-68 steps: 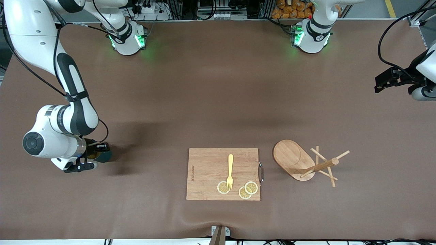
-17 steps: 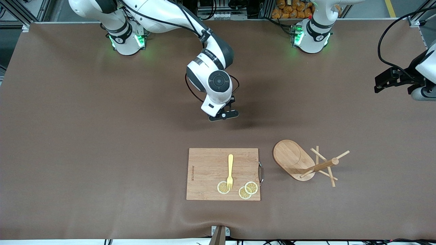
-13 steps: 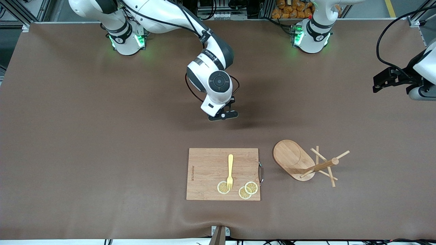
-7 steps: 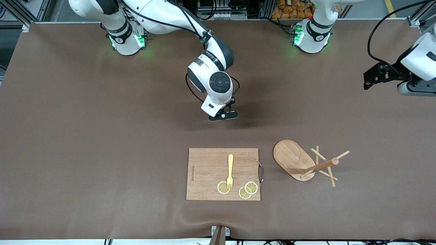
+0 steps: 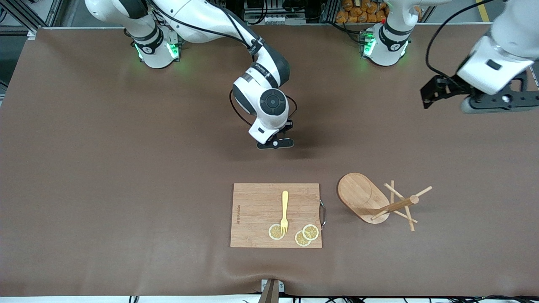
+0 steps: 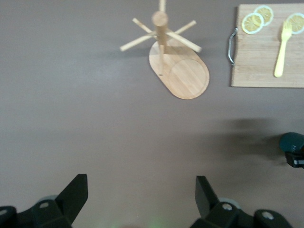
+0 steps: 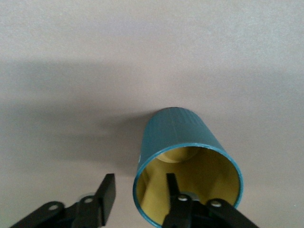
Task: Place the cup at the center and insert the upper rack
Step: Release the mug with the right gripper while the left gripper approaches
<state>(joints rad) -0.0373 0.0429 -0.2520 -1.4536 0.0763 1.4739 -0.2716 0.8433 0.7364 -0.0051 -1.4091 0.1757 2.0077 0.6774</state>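
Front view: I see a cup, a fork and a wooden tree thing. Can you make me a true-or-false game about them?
1. The cup stands upright on the table. True.
2. The fork lies on the mug tree's base. False: it lies on the cutting board.
3. The left gripper holds the mug tree. False: it hangs open and empty over the table.
4. The right gripper has one finger inside the cup, one outside. True.

Cup (image 7: pixel 187 156) handle hidden, rim cropped.
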